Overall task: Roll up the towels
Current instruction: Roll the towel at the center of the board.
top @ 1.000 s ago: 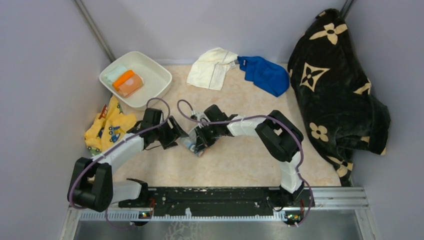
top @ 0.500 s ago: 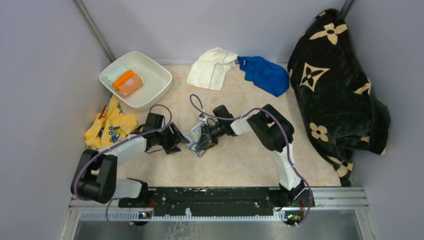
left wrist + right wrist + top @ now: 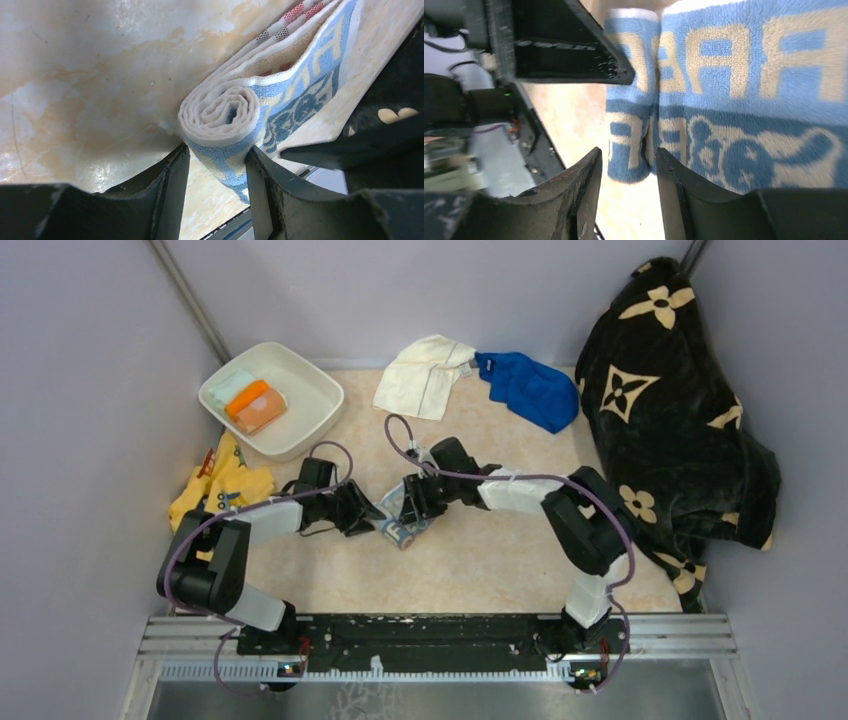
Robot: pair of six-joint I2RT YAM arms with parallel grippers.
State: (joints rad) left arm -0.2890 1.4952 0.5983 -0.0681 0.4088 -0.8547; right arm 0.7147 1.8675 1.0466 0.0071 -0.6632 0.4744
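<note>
the top camera looks down from high behind on the whole table (image 3: 480,560). both wrist cameras sit low, very close, facing the printed towel (image 3: 220,107) from opposite sides; all three share it.

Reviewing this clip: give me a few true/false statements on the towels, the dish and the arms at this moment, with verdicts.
1. The printed towel is partly rolled, with a flat tail left to roll. True.
2. The cream towel is rolled up. False: it lies loose and crumpled.
3. The blue towel lies right beside the cream towel. True.
4. The white dish is empty. False: it holds an orange item and a pale teal item.
5. The left fingers and the right fingers are both at the printed towel. True.
</note>
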